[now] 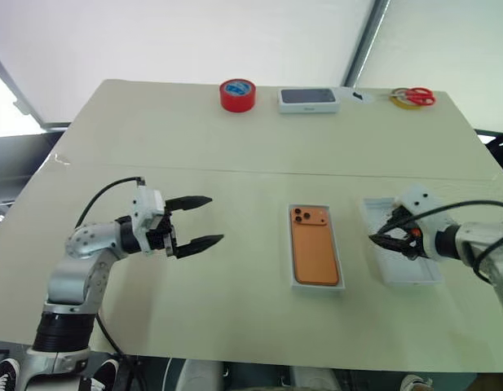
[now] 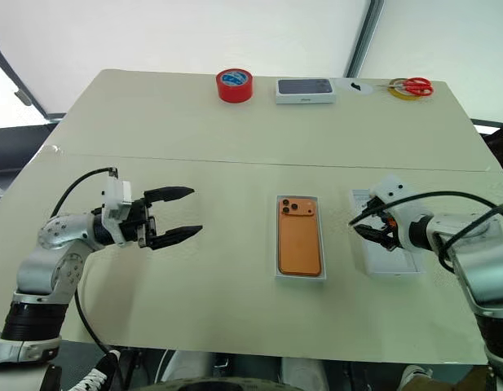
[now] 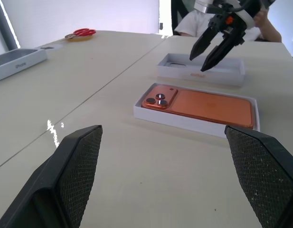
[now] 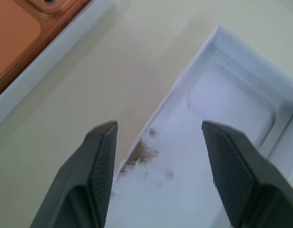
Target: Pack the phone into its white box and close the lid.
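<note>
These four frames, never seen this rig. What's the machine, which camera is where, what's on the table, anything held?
It is a humanoid robot with two arms, each ending in a gripper of two black fingers. The two wide pictures come from a stereo camera on its head, looking down over the arms. The other two come from cameras on the wrists, looking along each gripper's fingers.

On the table, the phone, orange, lies back up inside the white box. To its right is the lid, open side up. At the far edge are a red tape roll, a white slab with a dark top and red-handled scissors.

Nothing is held. The left gripper is open above bare table left of the phone. The right gripper is open over the lid.
</note>
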Available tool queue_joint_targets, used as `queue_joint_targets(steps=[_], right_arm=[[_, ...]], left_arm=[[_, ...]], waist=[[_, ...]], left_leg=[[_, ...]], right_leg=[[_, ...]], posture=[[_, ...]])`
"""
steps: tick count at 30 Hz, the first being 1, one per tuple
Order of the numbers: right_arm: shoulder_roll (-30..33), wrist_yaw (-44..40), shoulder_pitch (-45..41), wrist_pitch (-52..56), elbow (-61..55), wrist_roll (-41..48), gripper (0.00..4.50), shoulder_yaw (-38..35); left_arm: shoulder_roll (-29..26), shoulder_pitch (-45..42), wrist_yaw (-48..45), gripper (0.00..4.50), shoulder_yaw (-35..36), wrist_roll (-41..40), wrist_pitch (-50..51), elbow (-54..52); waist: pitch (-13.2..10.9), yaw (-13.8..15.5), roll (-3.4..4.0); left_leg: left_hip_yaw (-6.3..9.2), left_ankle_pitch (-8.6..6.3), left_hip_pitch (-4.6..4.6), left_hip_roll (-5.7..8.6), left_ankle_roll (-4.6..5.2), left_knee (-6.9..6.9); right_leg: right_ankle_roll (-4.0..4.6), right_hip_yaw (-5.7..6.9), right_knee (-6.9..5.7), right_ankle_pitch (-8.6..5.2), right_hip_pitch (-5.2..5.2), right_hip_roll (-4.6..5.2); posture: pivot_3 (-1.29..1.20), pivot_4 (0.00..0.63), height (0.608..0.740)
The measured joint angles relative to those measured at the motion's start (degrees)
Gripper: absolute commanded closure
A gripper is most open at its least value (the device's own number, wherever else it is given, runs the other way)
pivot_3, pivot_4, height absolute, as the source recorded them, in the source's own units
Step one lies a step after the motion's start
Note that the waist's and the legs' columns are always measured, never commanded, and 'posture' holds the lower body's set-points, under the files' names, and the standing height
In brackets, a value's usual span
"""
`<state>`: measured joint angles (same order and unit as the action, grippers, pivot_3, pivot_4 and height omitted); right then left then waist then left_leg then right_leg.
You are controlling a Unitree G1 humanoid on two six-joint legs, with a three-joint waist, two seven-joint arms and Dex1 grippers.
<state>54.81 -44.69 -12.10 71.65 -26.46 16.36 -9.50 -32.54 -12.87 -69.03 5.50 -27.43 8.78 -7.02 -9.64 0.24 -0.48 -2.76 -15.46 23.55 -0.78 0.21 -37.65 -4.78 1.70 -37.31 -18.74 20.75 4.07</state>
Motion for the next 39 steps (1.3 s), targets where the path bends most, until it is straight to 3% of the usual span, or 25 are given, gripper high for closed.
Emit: queue_joint_targets(steps=[7, 15, 22, 25, 29, 37, 39], right_arm=[[-0.99, 4.90, -6.34, 19.78, -1.23, 6.05, 1.57, 2.70], [-4.31, 17.41, -15.88, 20.48, 9.18, 15.65, 1.57, 4.20], [-4.54, 30.33, -16.49, 20.47, 12.72, 28.63, 1.57, 5.17], [-3.67, 36.13, -16.46, 20.48, 12.72, 35.09, 2.39, 5.34], [-2.08, 42.30, -15.95, 20.47, 13.11, 41.02, 4.43, 5.93], [-4.52, 53.84, -16.27, 20.51, 14.83, 48.50, 4.48, 4.45], [-6.50, 55.77, -17.03, 20.51, 15.89, 48.15, 4.50, 3.39]], left_arm=[[-0.60, 0.03, -1.93, 0.17, -0.20, 0.31, -3.47, 0.21], [-1.11, 3.23, -2.37, 0.17, -1.12, 0.32, -4.75, -2.25], [-1.09, 4.25, -0.56, 0.17, -1.92, 0.20, -4.62, -4.61], [-1.10, 4.70, 0.11, 0.13, -1.96, -0.06, -4.52, -5.41], [-1.07, 5.29, 1.01, 0.13, -2.24, -0.21, -4.21, -5.48], [-0.92, 4.11, 3.06, 0.13, -3.14, -0.28, -3.00, -5.48], [-0.92, 3.87, 3.25, 0.67, -3.22, -0.36, -2.73, -5.47]], waist=[[-0.01, -0.93, 0.02], [-0.01, -1.22, 0.03], [0.00, -1.05, 0.01], [0.00, -1.05, 0.01], [0.00, -0.98, 0.01], [0.12, -1.06, -0.19], [0.12, -1.32, -0.19]], left_leg=[[-0.01, 0.02, 0.02, 0.02, -0.01, 0.12], [-0.08, 0.08, 0.02, 0.05, -0.07, 0.31], [-0.09, 0.07, 0.06, 0.07, -0.03, 0.27], [-0.09, 0.08, 0.06, 0.07, -0.03, 0.27], [-0.09, 0.08, 0.06, 0.07, -0.02, 0.26], [-0.09, 0.08, 0.05, 0.06, -0.01, 0.24], [-0.10, 0.08, 0.05, 0.04, -0.02, 0.23]], right_leg=[[0.00, 0.00, 0.00, 0.00, 0.07, 0.01], [0.00, -0.04, 0.01, 0.00, 0.19, -0.01], [-0.02, -0.03, 0.00, 0.01, 0.16, -0.01], [-0.02, -0.03, -0.03, 0.01, 0.17, -0.02], [-0.02, -0.03, -0.03, 0.01, 0.16, -0.03], [-0.02, -0.03, -0.03, 0.01, 0.12, -0.09], [-0.03, -0.05, -0.04, 0.01, 0.13, -0.11]], posture=[[0.00, 0.150, 0.738], [0.00, 0.150, 0.738], [0.00, 0.150, 0.738], [0.00, 0.150, 0.738], [0.00, 0.150, 0.738], [0.00, 0.150, 0.738], [0.00, 0.150, 0.738]])
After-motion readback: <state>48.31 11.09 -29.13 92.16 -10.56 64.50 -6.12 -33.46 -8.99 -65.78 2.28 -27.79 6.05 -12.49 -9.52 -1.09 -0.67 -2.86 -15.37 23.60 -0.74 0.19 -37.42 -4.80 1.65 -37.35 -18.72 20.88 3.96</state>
